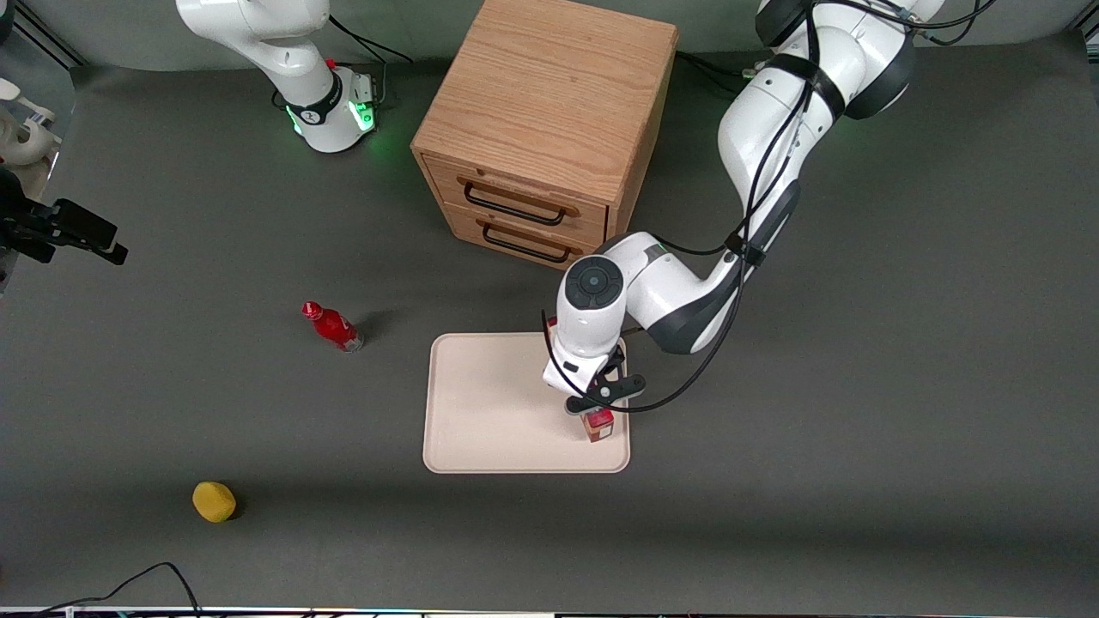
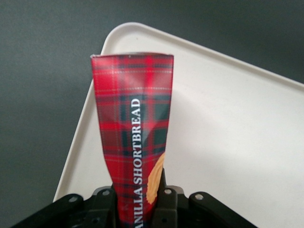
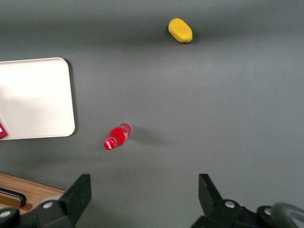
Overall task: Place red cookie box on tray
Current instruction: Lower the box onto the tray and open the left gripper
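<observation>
The red cookie box (image 2: pixel 135 137) is a slim red tartan box lettered "VANILLA SHORTBREAD", pinched between my black fingers (image 2: pixel 167 202). My gripper (image 2: pixel 138 209) is shut on it. In the front view the gripper (image 1: pixel 598 410) hangs over the tray (image 1: pixel 489 403), at the tray's end toward the working arm and about midway between its front and back edges. The box (image 1: pixel 598 424) pokes out below the fingers, end down, above or at the tray's floor; contact cannot be told. The wrist view shows the cream tray (image 2: pixel 228 118) under the box, with a rounded corner by the box's end.
A wooden two-drawer cabinet (image 1: pixel 545 129) stands farther from the camera than the tray. A small red bottle (image 1: pixel 331 326) lies toward the parked arm's end. A yellow object (image 1: pixel 214 501) sits nearer the camera. A black cable (image 1: pixel 129 588) runs along the front edge.
</observation>
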Motion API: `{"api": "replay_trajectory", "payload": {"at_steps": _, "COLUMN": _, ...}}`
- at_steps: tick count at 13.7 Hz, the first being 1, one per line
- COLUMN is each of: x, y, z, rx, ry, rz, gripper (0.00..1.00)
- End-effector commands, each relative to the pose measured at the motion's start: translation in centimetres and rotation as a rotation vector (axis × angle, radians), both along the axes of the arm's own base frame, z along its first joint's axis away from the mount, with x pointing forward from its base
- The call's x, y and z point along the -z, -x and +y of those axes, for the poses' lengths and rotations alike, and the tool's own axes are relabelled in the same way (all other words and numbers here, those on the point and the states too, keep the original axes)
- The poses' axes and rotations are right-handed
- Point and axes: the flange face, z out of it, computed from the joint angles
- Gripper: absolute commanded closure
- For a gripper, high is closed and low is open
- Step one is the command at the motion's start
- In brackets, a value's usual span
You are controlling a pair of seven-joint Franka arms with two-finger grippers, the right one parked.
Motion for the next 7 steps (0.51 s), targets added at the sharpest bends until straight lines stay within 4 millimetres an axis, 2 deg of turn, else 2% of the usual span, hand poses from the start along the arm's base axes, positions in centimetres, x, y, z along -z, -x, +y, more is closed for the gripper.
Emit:
{"api": "replay_trajectory", "payload": {"at_steps": 1, "x": 0.5, "y": 0.4, "z": -0.6, "rx": 0.018, "ry": -0.008, "rz": -0.017, "gripper": 0.71}}
{"api": "replay_trajectory", "payload": {"at_steps": 4, "x": 1.4, "y": 0.3, "z": -0.7, "rx": 0.019, "ry": 0.011, "rz": -0.025, "gripper": 0.7}}
{"api": "replay_trajectory", "payload": {"at_steps": 7, "x": 2.2, "y": 0.3, "z": -0.6, "rx": 0.018, "ry": 0.009, "rz": -0.017, "gripper": 0.64}}
